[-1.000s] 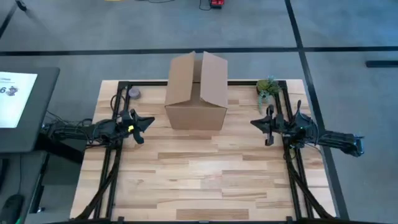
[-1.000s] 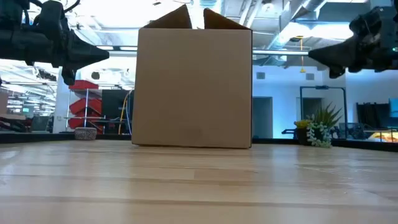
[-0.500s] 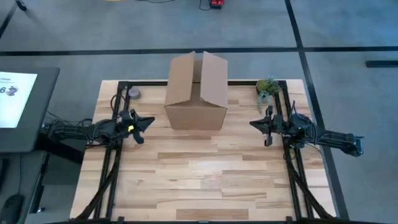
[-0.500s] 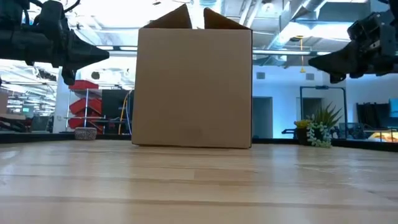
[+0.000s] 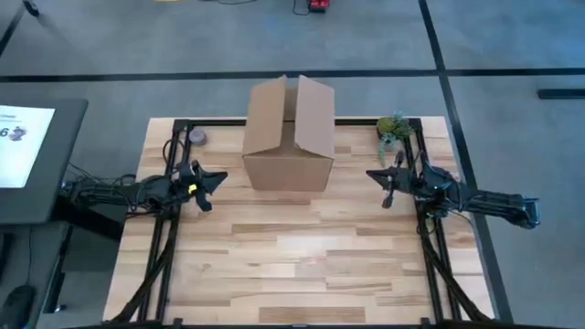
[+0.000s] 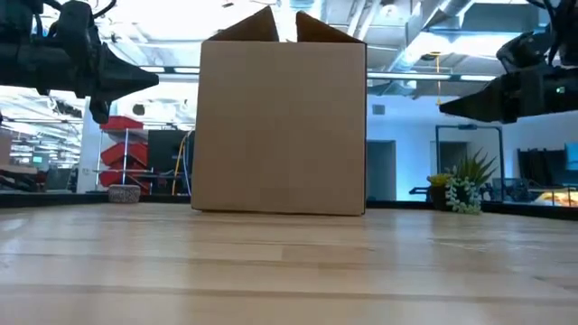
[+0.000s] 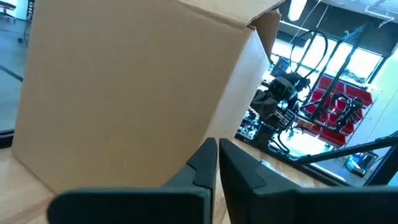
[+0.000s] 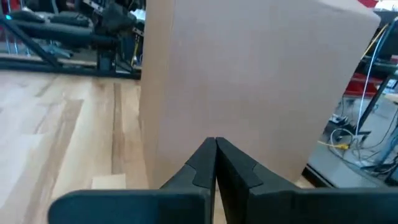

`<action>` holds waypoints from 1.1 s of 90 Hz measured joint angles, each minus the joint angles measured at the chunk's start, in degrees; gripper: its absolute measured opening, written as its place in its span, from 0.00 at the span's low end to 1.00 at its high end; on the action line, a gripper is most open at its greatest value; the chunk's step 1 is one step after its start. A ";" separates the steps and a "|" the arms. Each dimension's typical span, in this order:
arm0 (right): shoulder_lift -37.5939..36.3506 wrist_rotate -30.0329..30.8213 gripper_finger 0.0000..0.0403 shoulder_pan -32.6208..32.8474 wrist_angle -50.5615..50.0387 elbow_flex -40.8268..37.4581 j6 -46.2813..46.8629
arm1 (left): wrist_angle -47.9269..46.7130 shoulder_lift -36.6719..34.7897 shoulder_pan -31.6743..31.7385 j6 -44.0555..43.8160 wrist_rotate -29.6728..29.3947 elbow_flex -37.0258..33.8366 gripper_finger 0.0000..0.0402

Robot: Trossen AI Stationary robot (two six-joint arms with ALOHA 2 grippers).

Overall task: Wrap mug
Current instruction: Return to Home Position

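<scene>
Pale wooden planks make up the table (image 5: 302,265), which sits on a grey floor with a screen (image 5: 23,146) off its left edge. We see one container on it, a cardboard box (image 5: 290,132), standing toward the far edge, about midway between the two arms. Its top flaps (image 6: 275,23) are not flat. They rise above the box's top edge and lean toward each other, with a narrow slit between them. The walls and flaps hide the inside in every view, so we cannot tell what the box holds. The mug shows in none of the pictures.

To the box's left, the left gripper (image 7: 216,152) hangs above the table and points at the box's side without touching it. In its wrist view we see its two fingers pressed together at the tips, holding nothing. The right gripper (image 8: 216,149) hangs off the surface to the box's right and faces the opposite wall. Its fingers also meet, with nothing between them.

A small potted plant (image 5: 393,128) stands at the far right corner, near the right arm. A small grey round object (image 5: 196,137) lies at the far left, behind the left arm.
</scene>
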 joint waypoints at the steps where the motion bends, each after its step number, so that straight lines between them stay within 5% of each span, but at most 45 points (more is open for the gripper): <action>1: 0.00 0.00 0.00 0.00 0.00 0.00 0.00 | -0.01 0.00 -0.01 0.64 0.00 0.00 0.00; 25: -0.01 0.02 0.00 0.00 -0.02 0.02 0.02 | -0.48 -0.84 1.91 36.88 8.61 0.00 0.00; 45: -0.02 0.02 0.00 0.00 -0.04 0.04 0.02 | -2.95 -1.44 5.49 51.08 25.44 0.00 0.00; 66: -0.02 0.02 0.00 0.00 -0.02 0.04 0.04 | -3.19 -1.39 5.95 53.28 27.41 0.00 0.00; 99: -0.01 0.04 0.00 0.00 -0.04 0.07 0.04 | -3.02 -1.33 5.97 44.02 26.37 0.00 0.00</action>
